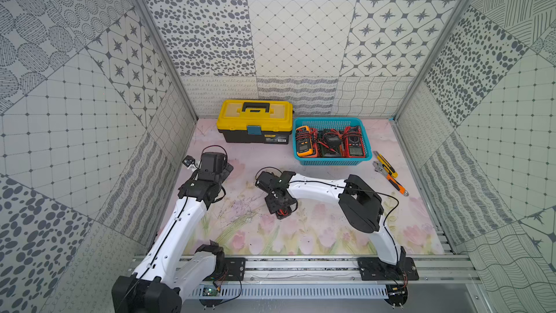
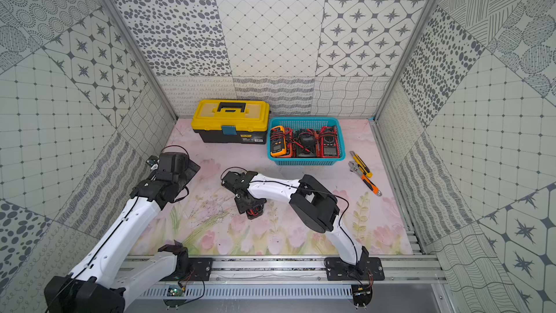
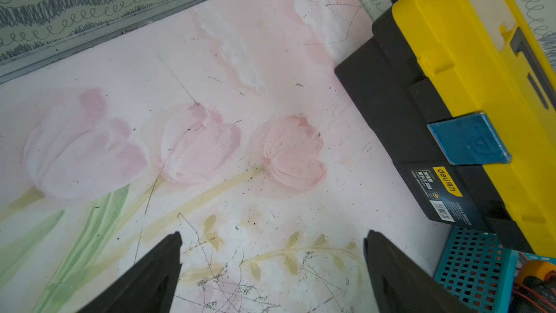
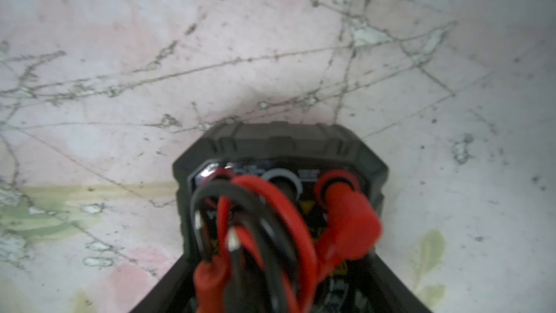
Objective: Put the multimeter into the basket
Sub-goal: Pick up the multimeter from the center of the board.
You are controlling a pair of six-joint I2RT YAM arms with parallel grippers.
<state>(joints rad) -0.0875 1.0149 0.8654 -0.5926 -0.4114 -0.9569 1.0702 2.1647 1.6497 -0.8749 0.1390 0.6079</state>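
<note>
While right gripper (image 4: 279,254) straddles multimeter (image 4: 279,143), left gripper (image 3: 272,236) agape

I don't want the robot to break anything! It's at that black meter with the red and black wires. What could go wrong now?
1. The loose wires bunch up right at the right end effector; they might get pinched, or snag when the meter is lifted.
2. The basket already holds three meters side by side, so this one may land on top and tip out.
</note>
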